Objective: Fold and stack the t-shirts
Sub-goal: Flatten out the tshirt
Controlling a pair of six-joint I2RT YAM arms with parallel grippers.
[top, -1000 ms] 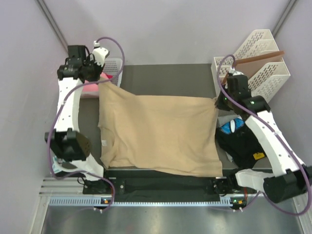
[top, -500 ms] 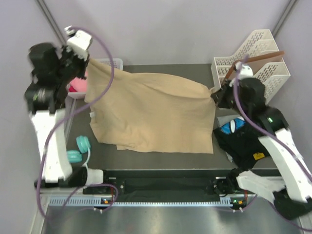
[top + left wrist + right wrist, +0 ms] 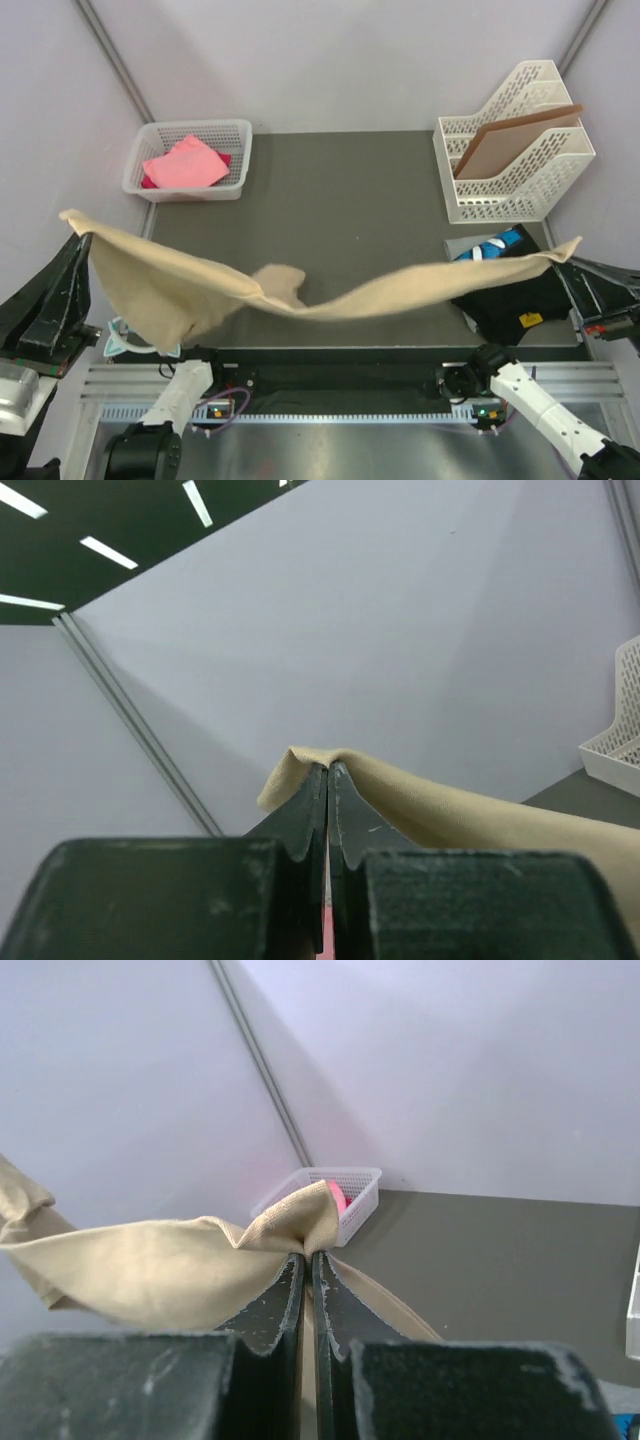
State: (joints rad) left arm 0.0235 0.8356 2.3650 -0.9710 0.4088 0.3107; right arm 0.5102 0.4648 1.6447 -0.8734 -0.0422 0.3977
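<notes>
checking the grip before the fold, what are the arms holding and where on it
The tan t-shirt, slung in the air: the left gripper pinches one end, the right gripper the other, each on a bunched corner.

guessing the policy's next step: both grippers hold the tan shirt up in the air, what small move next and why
Probably lower both arms together over the table, laying the tan shirt flat. The left gripper and right gripper are each shut on one end, and the cloth hangs airborne, sagging and bunched mid-span, so it cannot be folded yet.
</notes>
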